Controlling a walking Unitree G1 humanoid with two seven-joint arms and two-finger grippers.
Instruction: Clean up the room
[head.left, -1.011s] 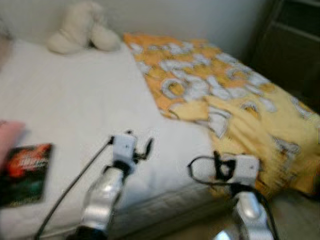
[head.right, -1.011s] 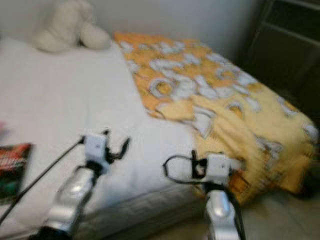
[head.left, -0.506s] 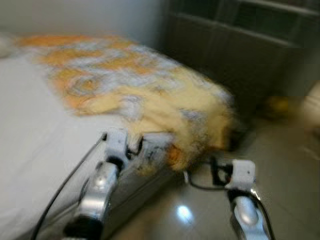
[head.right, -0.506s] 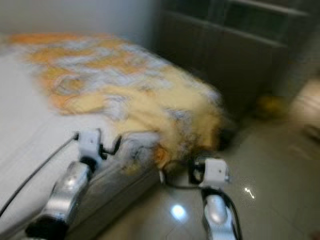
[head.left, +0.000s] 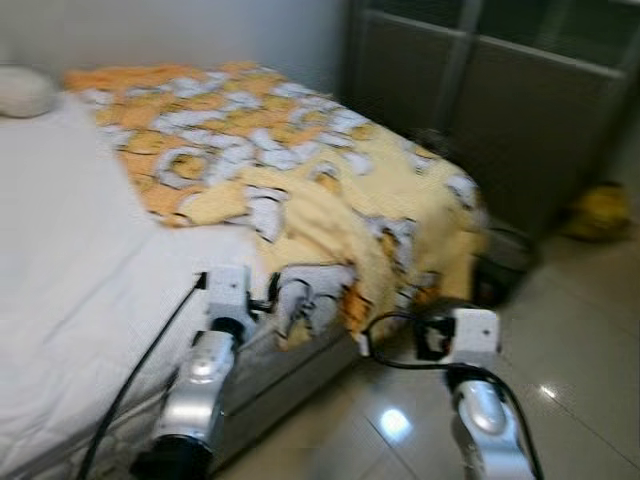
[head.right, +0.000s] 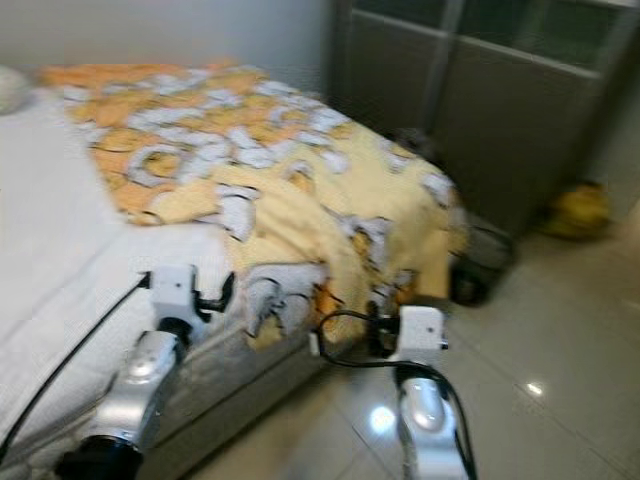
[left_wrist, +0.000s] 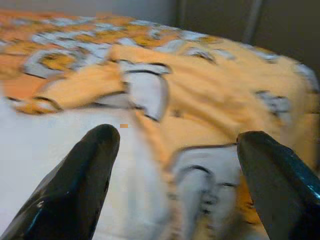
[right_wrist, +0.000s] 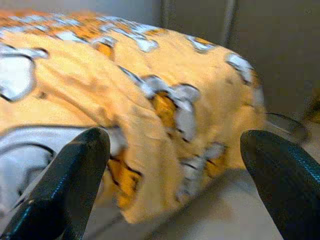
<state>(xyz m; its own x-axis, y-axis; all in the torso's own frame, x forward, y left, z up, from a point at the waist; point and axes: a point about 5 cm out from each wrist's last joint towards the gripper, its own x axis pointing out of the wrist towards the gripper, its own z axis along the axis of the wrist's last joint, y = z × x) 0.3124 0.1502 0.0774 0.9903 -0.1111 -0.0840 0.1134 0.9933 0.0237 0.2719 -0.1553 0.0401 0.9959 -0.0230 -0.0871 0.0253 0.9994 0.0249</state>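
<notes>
A crumpled yellow and orange blanket (head.left: 300, 170) with white patches lies over the far half of the white bed (head.left: 70, 240) and hangs down its foot corner. My left gripper (head.left: 268, 298) hovers at the mattress edge beside the hanging fold, open; in the left wrist view the left gripper (left_wrist: 177, 135) has its fingers (left_wrist: 95, 150) spread before the blanket (left_wrist: 200, 95). My right gripper (head.left: 420, 338) is over the floor, just short of the draped corner, also open. In the right wrist view the right gripper (right_wrist: 175, 136) faces the drooping blanket (right_wrist: 150, 85).
A dark wardrobe (head.left: 480, 90) stands behind the bed's foot. A dark object (head.left: 505, 262) lies on the glossy tiled floor (head.left: 580, 340) near the corner, and a yellow thing (head.left: 598, 210) lies farther right. A white soft item (head.left: 22, 90) rests at the bed's head.
The camera has swung right from the middle of the bed to its foot corner, then back a little; the picture is sharper. Both arms hold the same pose, grippers still open.
</notes>
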